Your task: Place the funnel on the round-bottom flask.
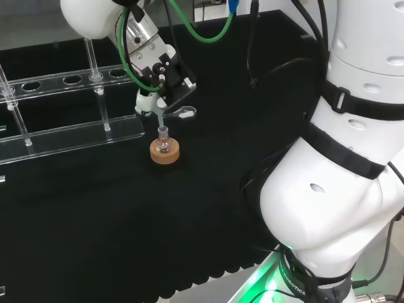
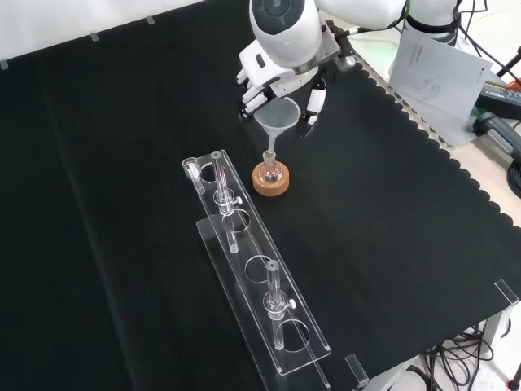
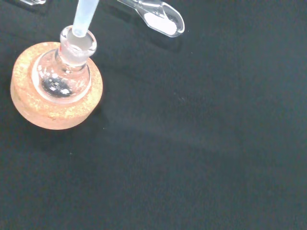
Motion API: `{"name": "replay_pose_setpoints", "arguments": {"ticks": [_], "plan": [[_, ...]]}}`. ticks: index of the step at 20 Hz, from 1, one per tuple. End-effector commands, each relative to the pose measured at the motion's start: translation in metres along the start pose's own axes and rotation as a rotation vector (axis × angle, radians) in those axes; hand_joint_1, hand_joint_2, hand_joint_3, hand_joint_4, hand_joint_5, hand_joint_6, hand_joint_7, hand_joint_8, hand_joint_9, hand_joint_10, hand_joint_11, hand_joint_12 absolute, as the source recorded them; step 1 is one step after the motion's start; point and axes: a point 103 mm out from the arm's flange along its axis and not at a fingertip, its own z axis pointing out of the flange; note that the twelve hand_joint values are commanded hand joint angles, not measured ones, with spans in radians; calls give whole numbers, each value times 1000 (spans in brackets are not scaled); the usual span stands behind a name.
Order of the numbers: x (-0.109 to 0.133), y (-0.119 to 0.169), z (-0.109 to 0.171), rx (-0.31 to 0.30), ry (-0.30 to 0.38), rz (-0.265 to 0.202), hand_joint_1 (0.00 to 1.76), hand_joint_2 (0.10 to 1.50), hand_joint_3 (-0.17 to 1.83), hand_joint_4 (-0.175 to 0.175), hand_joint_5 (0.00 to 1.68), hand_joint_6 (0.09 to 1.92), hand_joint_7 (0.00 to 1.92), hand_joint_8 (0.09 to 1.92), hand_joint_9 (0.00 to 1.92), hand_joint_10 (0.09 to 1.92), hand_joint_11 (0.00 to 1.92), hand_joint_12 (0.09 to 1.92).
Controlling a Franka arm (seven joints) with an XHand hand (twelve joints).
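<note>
- The hand (image 2: 281, 81) pinched the clear plastic funnel (image 2: 277, 120) at its cone rim.
- Directly below the hand, its stem entered the small round-bottom glass flask (image 3: 64, 72) on a cork ring (image 3: 53, 112).
- Likely light, slippery, fragile.

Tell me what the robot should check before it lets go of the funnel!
1. Funnel stem inside the round-bottom flask neck: ok, the wrist view shows the tip in the mouth.
2. Flask seated upright in its cork ring: ok.
3. Funnel upright: not ok, it leans a little in the front view.
4. Hand holding the funnel: ok, fingers curl round the cone.
5. Funnel fully seated, resting on the neck: cannot tell.
6. Clear scoop with white powder lying apart from the flask: ok.
</note>
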Motion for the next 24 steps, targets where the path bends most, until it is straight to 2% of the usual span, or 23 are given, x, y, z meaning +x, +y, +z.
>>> {"name": "replay_pose_setpoints", "arguments": {"ticks": [1, 13, 24], "plan": [[-2, 3, 4, 4, 4, 1, 647, 818, 491, -99, 466, 574, 623, 891, 964, 802, 617, 1253], [1, 9, 10, 1, 13, -1, 646, 818, 492, -101, 449, 557, 621, 890, 964, 801, 616, 1253], [8, 20, 28, 28, 22, -11, 645, 818, 494, -101, 451, 545, 619, 890, 963, 800, 615, 1254]]}}
